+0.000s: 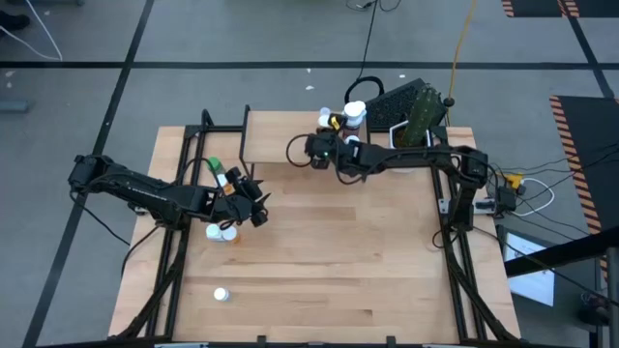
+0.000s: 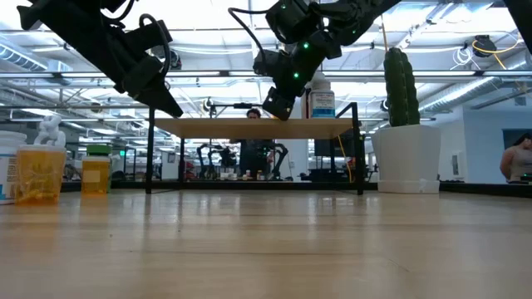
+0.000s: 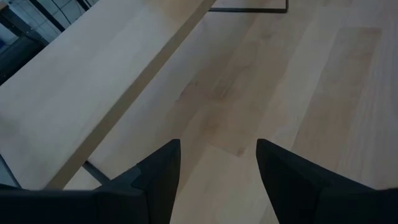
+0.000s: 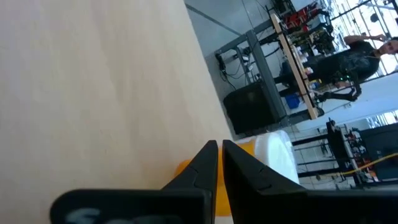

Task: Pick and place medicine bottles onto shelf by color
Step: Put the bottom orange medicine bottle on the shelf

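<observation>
High view puts the left gripper (image 1: 253, 201), its fingers spread with nothing between them, just beside the upright white-capped pill bottles (image 1: 222, 232) standing off the left end of the low light-wood shelf on black legs (image 1: 276, 135); that arm is plainly the nearer one. The right gripper (image 1: 314, 147), fingers together, hangs over the shelf's right part beside bottles (image 1: 353, 114) already standing there. Arm links cover part of the left cluster, so its colours and count are unclear.
</observation>
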